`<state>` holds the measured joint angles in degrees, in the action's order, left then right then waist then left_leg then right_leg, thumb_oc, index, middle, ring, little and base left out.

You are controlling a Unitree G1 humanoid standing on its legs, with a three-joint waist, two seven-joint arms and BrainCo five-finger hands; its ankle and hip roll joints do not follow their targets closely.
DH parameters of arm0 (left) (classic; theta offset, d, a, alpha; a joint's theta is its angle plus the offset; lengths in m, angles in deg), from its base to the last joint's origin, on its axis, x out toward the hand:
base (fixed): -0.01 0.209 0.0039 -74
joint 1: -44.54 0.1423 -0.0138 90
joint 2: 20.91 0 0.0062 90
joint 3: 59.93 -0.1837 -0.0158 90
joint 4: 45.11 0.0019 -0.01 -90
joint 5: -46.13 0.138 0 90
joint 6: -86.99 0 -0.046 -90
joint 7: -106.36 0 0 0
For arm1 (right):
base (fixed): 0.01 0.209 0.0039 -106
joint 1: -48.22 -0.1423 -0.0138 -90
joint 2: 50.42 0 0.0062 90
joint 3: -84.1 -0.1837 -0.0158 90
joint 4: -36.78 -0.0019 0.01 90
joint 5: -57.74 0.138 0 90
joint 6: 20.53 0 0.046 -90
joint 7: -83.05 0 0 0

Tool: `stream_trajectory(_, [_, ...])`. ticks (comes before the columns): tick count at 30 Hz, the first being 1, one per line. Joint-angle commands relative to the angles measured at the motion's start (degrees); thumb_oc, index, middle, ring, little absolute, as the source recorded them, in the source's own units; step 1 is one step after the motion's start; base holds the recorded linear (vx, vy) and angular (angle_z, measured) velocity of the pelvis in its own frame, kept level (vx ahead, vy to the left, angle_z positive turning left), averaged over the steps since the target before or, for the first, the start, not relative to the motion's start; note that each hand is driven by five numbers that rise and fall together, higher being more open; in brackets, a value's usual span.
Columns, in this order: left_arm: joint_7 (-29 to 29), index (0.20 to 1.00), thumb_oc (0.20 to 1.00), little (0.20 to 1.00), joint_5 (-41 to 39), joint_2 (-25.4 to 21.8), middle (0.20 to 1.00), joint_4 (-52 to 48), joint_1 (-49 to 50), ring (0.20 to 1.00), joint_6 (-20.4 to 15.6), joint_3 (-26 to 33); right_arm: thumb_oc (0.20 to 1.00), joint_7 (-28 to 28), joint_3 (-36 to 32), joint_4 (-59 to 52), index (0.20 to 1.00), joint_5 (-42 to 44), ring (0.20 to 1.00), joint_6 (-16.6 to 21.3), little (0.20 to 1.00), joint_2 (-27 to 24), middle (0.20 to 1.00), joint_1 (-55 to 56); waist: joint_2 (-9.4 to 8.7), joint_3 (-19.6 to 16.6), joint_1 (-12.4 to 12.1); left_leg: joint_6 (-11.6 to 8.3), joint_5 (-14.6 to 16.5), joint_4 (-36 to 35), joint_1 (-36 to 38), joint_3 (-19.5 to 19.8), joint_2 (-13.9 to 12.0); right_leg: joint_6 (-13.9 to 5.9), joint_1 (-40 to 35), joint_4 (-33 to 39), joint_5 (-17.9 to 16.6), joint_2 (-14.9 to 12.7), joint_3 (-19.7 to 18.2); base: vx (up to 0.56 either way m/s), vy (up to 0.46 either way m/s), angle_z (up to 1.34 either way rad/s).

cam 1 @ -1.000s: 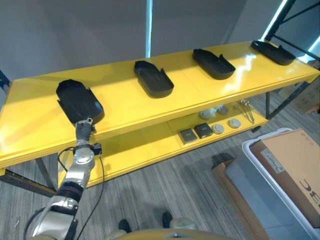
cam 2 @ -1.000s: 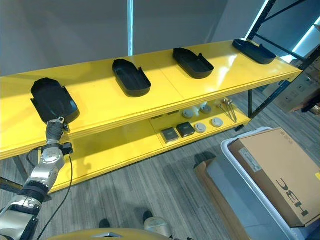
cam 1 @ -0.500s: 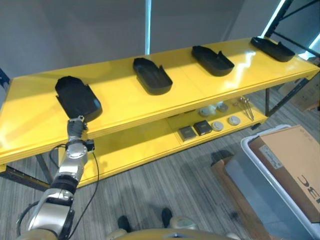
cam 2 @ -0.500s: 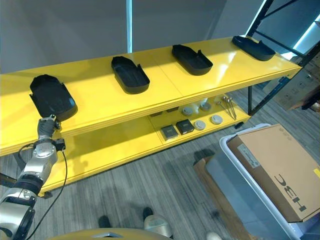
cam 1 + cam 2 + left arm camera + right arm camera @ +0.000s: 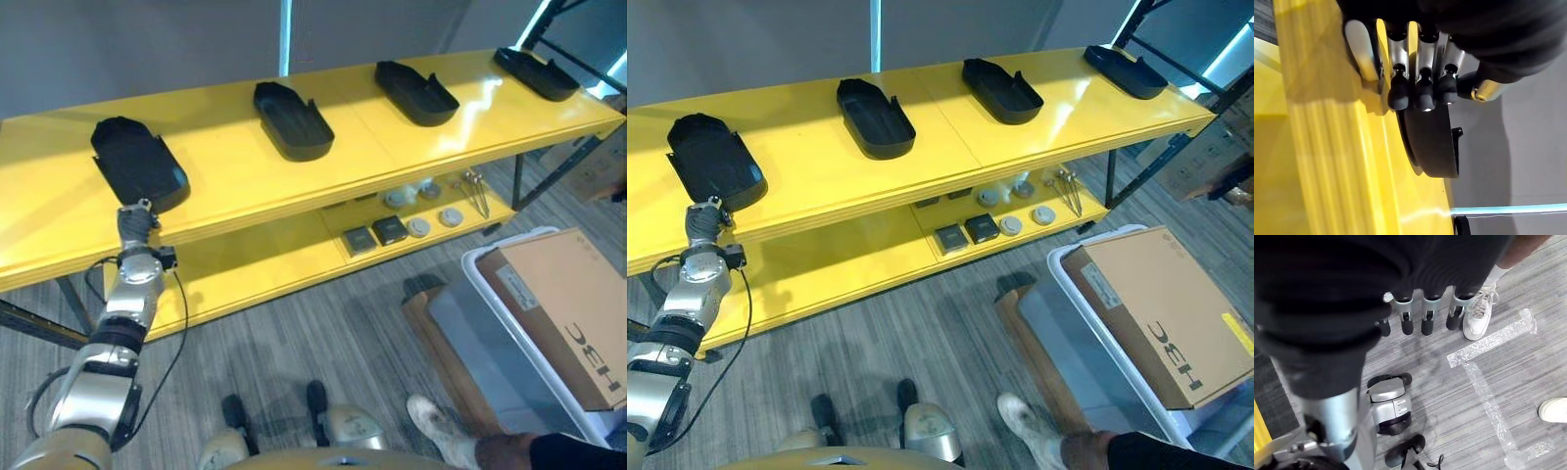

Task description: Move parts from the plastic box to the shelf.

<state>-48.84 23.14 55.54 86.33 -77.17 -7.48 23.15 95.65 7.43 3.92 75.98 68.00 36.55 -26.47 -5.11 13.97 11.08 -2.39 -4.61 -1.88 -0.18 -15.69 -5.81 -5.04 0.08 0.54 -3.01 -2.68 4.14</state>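
Observation:
Several black tray-shaped parts lie in a row on the top board of the yellow shelf [image 5: 235, 181]. The leftmost part [image 5: 137, 164] rests near the front edge. My left hand [image 5: 134, 223] is raised just below that edge, close under the part's near end, closed and holding nothing. The left wrist view has its fingers [image 5: 1418, 93] curled beside the shelf edge, with the black part [image 5: 1430, 142] beyond them. My right hand [image 5: 1422, 313] hangs open above the floor, nothing in it. The white plastic box [image 5: 1087, 245] stands at the lower right.
A brown cardboard box [image 5: 1161, 313] lies in the plastic box. Small round and square items [image 5: 392, 230] sit on the lower shelf board. A person's white shoe [image 5: 431, 421] and leg are at the bottom right, near the box. Flat cardboard lies on the floor beside the box.
The camera has shifted back and down. My left hand stays under the leftmost part's near end. A person's shoe and leg have come into view at the bottom right.

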Motion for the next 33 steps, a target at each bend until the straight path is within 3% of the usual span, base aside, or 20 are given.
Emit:
stream_trajectory(1, [0.1, 0.200, 0.200, 0.200, -1.3, -3.5, 0.200, 4.0, -9.4, 0.200, -0.8, -0.9, 1.000, 1.7, 2.9, -0.5, 1.000, 1.3, 1.000, 0.1, 1.000, -1.7, 1.000, 1.8, 0.67, -1.5, 2.0, -2.98, 3.8, 9.1, 0.0, 0.4, -6.6, -5.32, 0.3, -2.3, 0.5, -3.4, -0.5, 0.02, -0.060, -0.05])
stream_trajectory(12, [1.2, 0.200, 0.200, 0.200, -3.3, -5.6, 0.200, 8.2, -16.1, 0.200, -0.3, -2.7, 1.000, 2.2, 4.3, 1.0, 1.000, 3.0, 1.000, 1.6, 1.000, -1.2, 1.000, 0.6, 0.02, 0.6, 2.8, -3.26, 3.9, 12.1, -3.6, 0.6, -7.8, -4.94, 2.2, -3.8, 0.8, -3.1, -1.0, -0.01, -0.033, -0.02])
stream_trajectory(18, [-0.7, 0.200, 0.200, 0.200, -10.9, -5.1, 0.200, 5.9, -19.2, 0.200, -3.2, -3.5, 1.000, 2.1, 4.9, 1.3, 1.000, 4.6, 1.000, 2.9, 1.000, -0.8, 1.000, 0.0, -0.32, 1.7, 2.7, -3.23, 3.8, 13.1, -5.5, 1.2, -8.0, -4.64, 3.4, -4.1, 0.5, -2.8, -1.3, -0.04, -0.038, 0.04])
stream_trajectory(25, [2.2, 0.200, 0.200, 0.200, -9.2, -4.0, 0.200, 4.3, -21.2, 0.200, -0.1, -4.8, 1.000, 2.4, 5.7, 0.5, 1.000, 5.9, 1.000, 2.0, 1.000, -0.9, 1.000, -0.5, -0.93, 1.0, 2.4, -3.53, 3.3, 12.9, -5.7, 1.8, -8.0, -4.50, 2.7, -3.4, 0.3, -2.4, -1.1, 0.01, -0.023, -0.07])
stream_trajectory(30, [0.2, 0.200, 0.200, 0.200, -9.6, -4.9, 0.200, 4.6, -21.2, 0.200, -2.6, -4.8, 1.000, 2.2, 5.8, 0.5, 1.000, 5.3, 1.000, 2.3, 1.000, -0.7, 1.000, -0.4, -0.80, 1.3, 2.4, -3.47, 3.2, 12.6, -5.2, 1.6, -8.1, -4.46, 2.5, -3.4, 0.3, -2.6, -0.7, 0.00, 0.006, -0.02])
stream_trajectory(31, [-0.2, 0.567, 0.567, 0.567, -10.4, -4.9, 0.567, 3.8, -20.5, 0.567, -2.9, -4.3, 1.000, 1.8, 5.5, 0.3, 1.000, 4.7, 1.000, 2.2, 1.000, -0.5, 1.000, 0.1, -0.65, 0.9, 2.2, -3.42, 3.2, 12.3, -4.5, 1.4, -8.0, -4.50, 1.8, -3.1, 0.4, -2.6, -0.6, 0.07, 0.035, 0.00])
stream_trajectory(32, [-0.4, 0.702, 0.702, 0.702, -10.9, -5.0, 0.702, 3.3, -20.0, 0.702, -3.0, -4.1, 1.000, 1.7, 5.4, 0.4, 1.000, 4.5, 1.000, 2.2, 1.000, -0.4, 1.000, 0.3, -0.56, 0.7, 2.2, -3.42, 3.2, 12.1, -4.2, 1.3, -8.0, -4.52, 1.5, -2.9, 0.4, -2.6, -0.6, 0.08, 0.033, 0.01])
stream_trajectory(33, [-0.9, 0.517, 0.517, 0.517, -11.3, -5.0, 0.517, 3.0, -19.4, 0.517, -3.3, -3.7, 1.000, 1.6, 5.3, 0.5, 1.000, 4.1, 1.000, 2.3, 1.000, -0.3, 1.000, 0.5, -0.48, 0.2, 2.1, -3.44, 3.0, 11.7, -4.1, 1.2, -7.9, -4.52, 1.4, -2.7, 0.3, -2.6, -0.5, 0.05, 0.030, 0.02])
